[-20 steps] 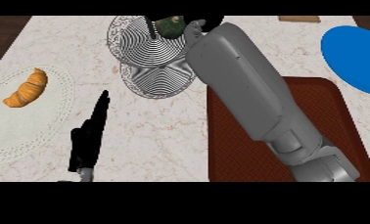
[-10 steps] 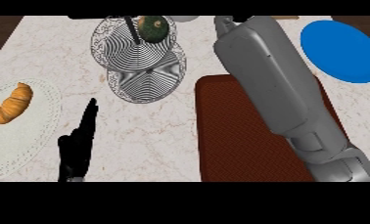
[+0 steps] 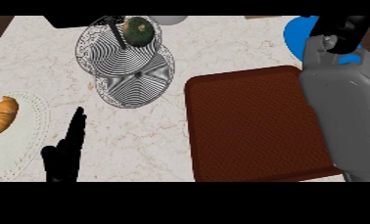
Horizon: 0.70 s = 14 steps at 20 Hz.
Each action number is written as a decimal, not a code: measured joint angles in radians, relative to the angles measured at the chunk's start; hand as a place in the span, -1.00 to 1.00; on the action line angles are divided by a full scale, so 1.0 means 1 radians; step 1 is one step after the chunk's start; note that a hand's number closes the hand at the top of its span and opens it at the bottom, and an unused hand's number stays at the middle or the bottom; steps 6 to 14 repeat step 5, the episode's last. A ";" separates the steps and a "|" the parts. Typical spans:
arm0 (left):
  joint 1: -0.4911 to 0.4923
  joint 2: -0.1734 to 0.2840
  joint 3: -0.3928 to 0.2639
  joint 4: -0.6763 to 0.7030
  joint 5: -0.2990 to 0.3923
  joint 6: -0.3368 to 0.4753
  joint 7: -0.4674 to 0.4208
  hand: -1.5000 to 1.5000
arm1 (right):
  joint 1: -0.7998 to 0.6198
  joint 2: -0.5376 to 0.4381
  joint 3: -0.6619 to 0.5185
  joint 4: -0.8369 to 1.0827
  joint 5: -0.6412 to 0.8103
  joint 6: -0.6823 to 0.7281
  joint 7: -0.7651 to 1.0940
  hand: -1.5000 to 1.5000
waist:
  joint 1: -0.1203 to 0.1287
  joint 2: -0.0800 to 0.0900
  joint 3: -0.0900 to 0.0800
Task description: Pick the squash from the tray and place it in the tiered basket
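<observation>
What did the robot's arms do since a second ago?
The right hand let go of the squash in the tiered basket and pulled away right, over the blue plate. The left hand stayed resting open at the lower left.

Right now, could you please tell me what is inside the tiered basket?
The squash sits in the upper tier of the tiered basket. The lower tier shows only wire where visible; the part beneath the upper tier is covered.
</observation>
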 measured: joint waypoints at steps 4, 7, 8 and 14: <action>0.012 -0.001 0.001 -0.009 -0.003 0.003 -0.007 0.00 | 0.168 -0.090 -0.038 -0.230 -0.090 0.062 0.011 -1.00 | -0.012 0.002 0.000; 0.016 -0.001 0.004 -0.010 -0.002 0.003 -0.014 0.00 | 0.209 -0.114 -0.053 -0.287 -0.121 0.077 0.012 -1.00 | -0.012 0.002 0.000; 0.016 -0.001 0.004 -0.010 -0.002 0.003 -0.014 0.00 | 0.209 -0.114 -0.053 -0.287 -0.121 0.077 0.012 -1.00 | -0.012 0.002 0.000; 0.016 -0.001 0.004 -0.010 -0.002 0.003 -0.014 0.00 | 0.209 -0.114 -0.053 -0.287 -0.121 0.077 0.012 -1.00 | -0.012 0.002 0.000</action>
